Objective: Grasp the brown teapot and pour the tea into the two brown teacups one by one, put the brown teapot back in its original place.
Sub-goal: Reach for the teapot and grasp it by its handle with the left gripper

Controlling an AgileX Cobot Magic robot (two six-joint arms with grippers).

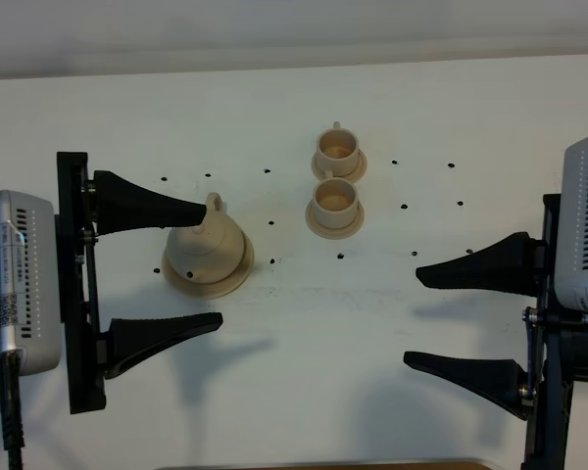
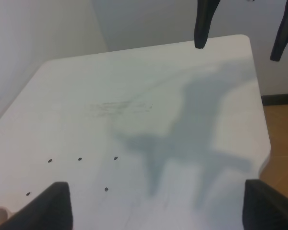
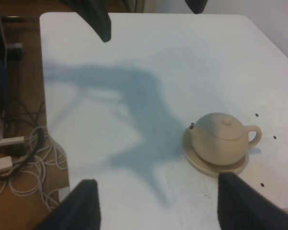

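Observation:
The brown teapot [image 1: 208, 247] stands on its wide saucer, the original place [image 1: 181, 277], left of the table's middle, with its loop handle toward the far edge. It also shows in the right wrist view [image 3: 220, 136] on the saucer [image 3: 209, 167]. The two brown teacups [image 1: 337, 148] [image 1: 334, 200] stand on small saucers, one behind the other, at the centre back. My left gripper [image 1: 213, 266] is open and empty, and its fingers straddle the teapot as seen from above. My right gripper [image 1: 412, 318] is open and empty at the right, apart from everything.
The white table [image 1: 304, 372] has several small dark holes around the cups. In the right wrist view the table's edge drops to a floor with cables [image 3: 19, 158]. A wooden strip [image 1: 333, 465] runs along the near edge.

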